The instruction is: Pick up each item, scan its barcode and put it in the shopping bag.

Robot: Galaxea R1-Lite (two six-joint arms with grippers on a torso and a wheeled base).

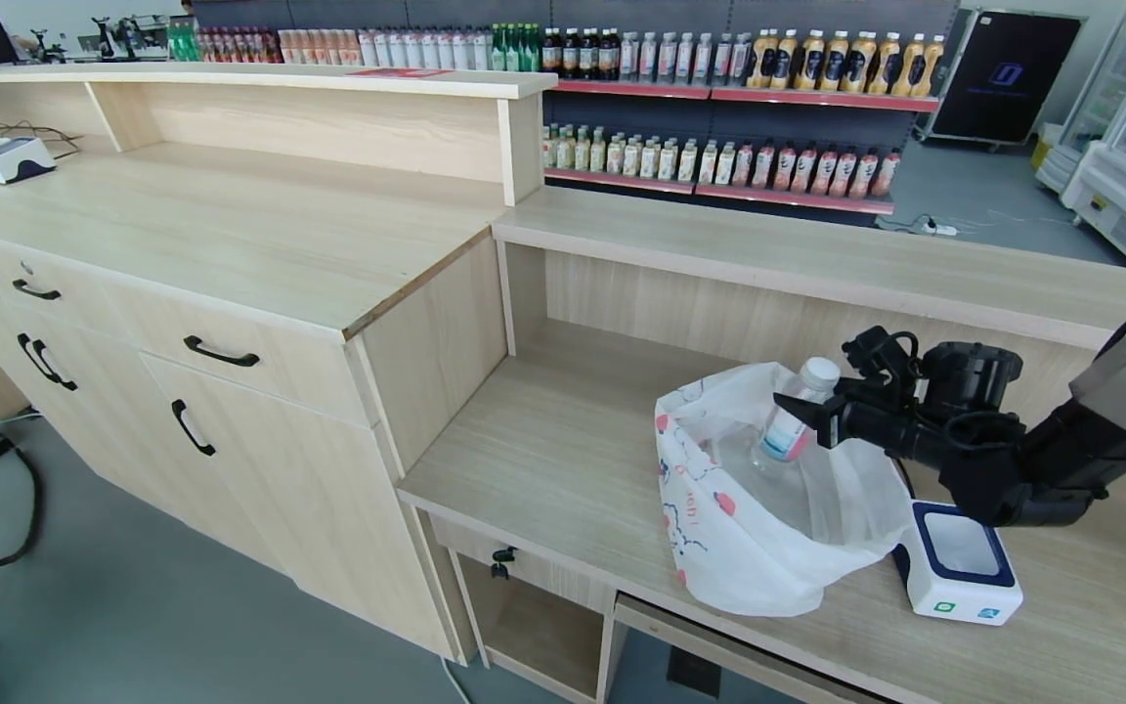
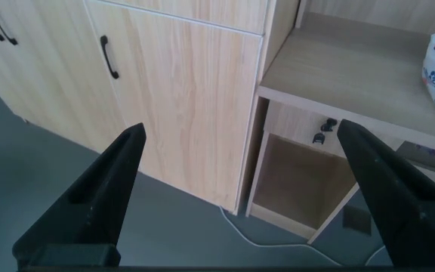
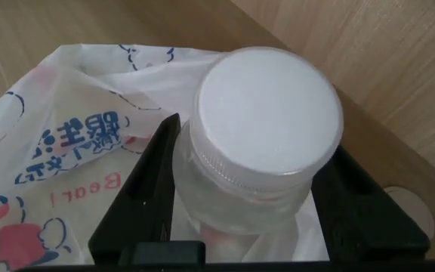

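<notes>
Counter: right tool pinches bottle in shopping bag mouth; left tool spread.

Bright, even light, perhaps daylight; soft shadows, bowed edges.

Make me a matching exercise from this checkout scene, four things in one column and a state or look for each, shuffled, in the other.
Column one
1. bottle
2. bag
3. scanner
4. left gripper

Column two
A. open, holding nothing
B. white box with a blue top
C. held in the right gripper
D. printed plastic, mouth open, on the counter

Pairs: 1-C, 2-D, 3-B, 4-A
</notes>
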